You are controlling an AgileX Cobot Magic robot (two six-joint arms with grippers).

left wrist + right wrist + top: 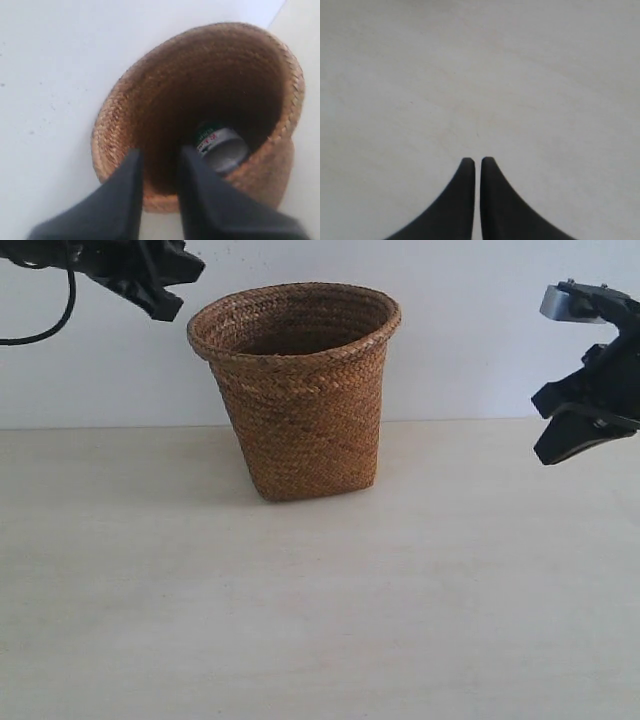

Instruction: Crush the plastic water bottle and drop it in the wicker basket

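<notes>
The clear, thin plastic water bottle (220, 148), with its dark green cap and green-and-white label marked in red, lies tilted at the bottom of the tall brown woven wicker basket (300, 410). It rests against the inner wall, seen in the left wrist view through the basket's wide rolled rim. From the exterior view the bottle is hidden behind the weave.

The black left gripper (159, 153) hangs above the basket, just outside its rim on the left, level with or a little higher than the top. Its two fingers (131, 170) stand spread with a clear gap between them and hold nothing.

The black right gripper (477, 161) is well apart from the basket on its right side, raised above the pale wooden table (320, 620). Its fingertips are pressed almost together, with only a thin slit between them, and nothing is caught there.

The basket stands upright on the table, in front of a plain white wall (480, 340).
</notes>
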